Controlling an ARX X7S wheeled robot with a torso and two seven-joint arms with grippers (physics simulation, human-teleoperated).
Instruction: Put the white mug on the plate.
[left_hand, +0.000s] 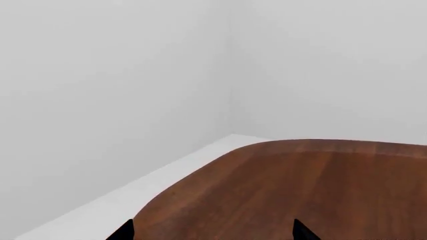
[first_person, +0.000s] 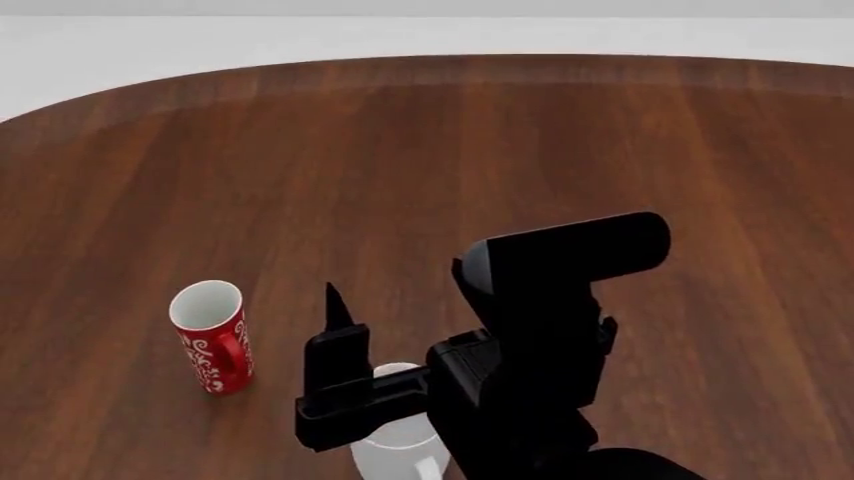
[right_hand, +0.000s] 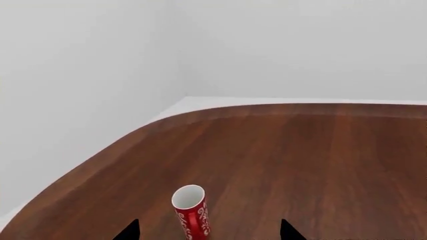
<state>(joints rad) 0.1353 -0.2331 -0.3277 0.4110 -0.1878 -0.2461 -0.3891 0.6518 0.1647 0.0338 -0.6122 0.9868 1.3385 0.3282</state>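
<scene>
Not far along, I'd say. The white mug (first_person: 400, 440) sits on the worktop (first_person: 534, 150) at the near edge, half hidden under the right tool (first_person: 350, 375), which looks spread wide and empty. Red mug (first_person: 214, 335) stands just beside it. The plate isn't visible anywhere, so grabbing and placing are both still left.

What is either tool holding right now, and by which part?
Nothing: the left tool and right tool are open and empty; the white mug is ungripped.
</scene>
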